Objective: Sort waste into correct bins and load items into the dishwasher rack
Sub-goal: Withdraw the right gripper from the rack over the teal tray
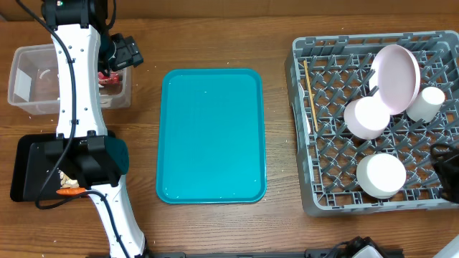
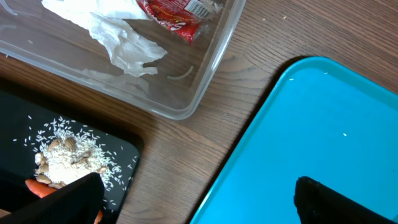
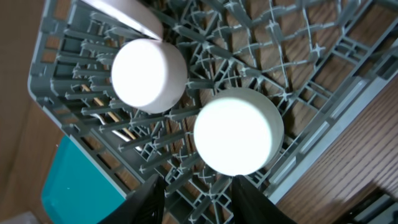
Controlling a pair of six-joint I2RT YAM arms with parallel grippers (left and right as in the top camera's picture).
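Dishwasher rack (image 1: 298,107) held a pinkish plate (image 1: 398,75), two upturned bowls (image 1: 366,117), a cup (image 1: 429,102) and chopsticks (image 1: 310,93). Clear tub (image 1: 25,79) held napkin (image 2: 118,34) and red wrapper (image 2: 174,15); black tray (image 1: 25,172), food scraps (image 2: 65,158) and carrot (image 2: 37,185). Left end effector (image 2: 198,182) gaped wide, empty; right end effector (image 3: 198,186) stood parted, empty.

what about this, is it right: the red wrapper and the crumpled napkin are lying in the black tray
Not quite. The red wrapper and the crumpled napkin are lying in the clear tub, not the black tray, which holds the food scraps and the carrot. The left wrist view shows it.
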